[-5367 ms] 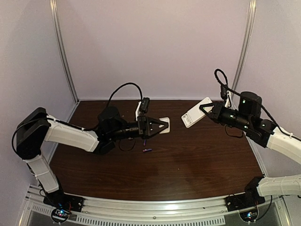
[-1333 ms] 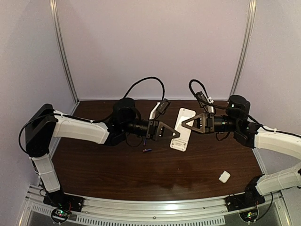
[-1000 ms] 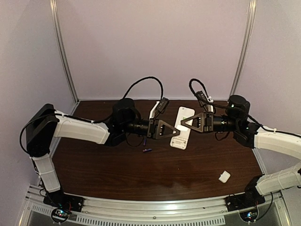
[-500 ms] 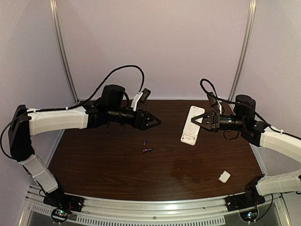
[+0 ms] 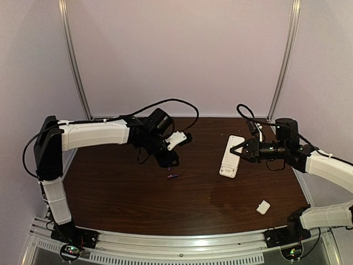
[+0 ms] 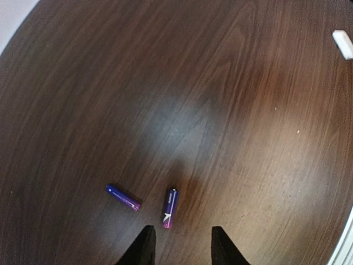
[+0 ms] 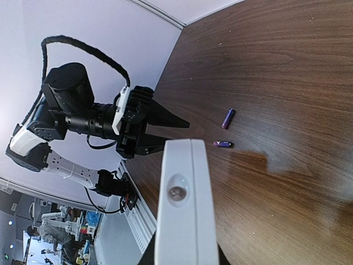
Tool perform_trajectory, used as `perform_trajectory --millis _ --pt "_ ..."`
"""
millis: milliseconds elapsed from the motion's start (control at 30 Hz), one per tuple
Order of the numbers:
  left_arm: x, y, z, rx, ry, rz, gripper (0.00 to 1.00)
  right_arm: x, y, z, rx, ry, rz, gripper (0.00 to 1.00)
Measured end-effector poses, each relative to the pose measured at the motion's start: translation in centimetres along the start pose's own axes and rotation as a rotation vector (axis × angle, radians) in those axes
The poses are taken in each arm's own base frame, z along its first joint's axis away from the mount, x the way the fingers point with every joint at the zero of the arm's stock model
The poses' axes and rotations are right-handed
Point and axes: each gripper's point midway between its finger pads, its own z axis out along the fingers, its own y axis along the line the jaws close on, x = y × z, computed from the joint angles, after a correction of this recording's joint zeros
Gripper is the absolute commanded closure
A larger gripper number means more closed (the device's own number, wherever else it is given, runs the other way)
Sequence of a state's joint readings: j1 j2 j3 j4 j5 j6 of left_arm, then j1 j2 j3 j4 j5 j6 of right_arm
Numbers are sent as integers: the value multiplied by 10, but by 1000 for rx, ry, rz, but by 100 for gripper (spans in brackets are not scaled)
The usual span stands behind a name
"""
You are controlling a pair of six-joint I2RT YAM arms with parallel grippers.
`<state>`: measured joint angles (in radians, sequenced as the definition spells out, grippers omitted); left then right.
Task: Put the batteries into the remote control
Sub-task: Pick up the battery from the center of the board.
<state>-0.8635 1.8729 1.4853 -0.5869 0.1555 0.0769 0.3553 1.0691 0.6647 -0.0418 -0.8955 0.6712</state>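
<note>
Dark wooden table (image 5: pixel 138 204) — pale lilac walls (image 5: pixel 182 55), metal corner rails (image 5: pixel 75 61)

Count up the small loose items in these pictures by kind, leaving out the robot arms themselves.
batteries: 2
remote control: 1
small white cover piece: 1
Total: 4

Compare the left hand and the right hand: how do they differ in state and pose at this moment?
Grip: the left hand is open and empty, while the right hand is shut on the remote control.
Pose: the left hand points down at the table, close above the batteries; the right hand points sideways and holds the remote control apparently clear of the table.
Shared: both are black, with two fingers.
</note>
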Motion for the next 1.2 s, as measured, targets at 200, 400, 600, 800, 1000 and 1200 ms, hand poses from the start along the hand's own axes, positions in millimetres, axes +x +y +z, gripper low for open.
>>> perform_trajectory --millis 200,400,600,800,1000,1200 --pt "22 -1 33 -1 150 90 71 4 -11 -2 24 6 16 100" --pt "33 1 57 -12 238 139 74 7 -18 -4 38 7 30 100" --pt "43 3 69 -17 300 146 75 6 -19 -5 38 6 31 100" --pt "51 5 77 -17 336 145 76 6 -19 -5 35 6 32 100" --pt "58 6 88 -10 367 143 80 6 -18 -6 32 8 33 100" --pt "62 4 92 3 379 139 89 6 -18 -6 30 9 30 100"
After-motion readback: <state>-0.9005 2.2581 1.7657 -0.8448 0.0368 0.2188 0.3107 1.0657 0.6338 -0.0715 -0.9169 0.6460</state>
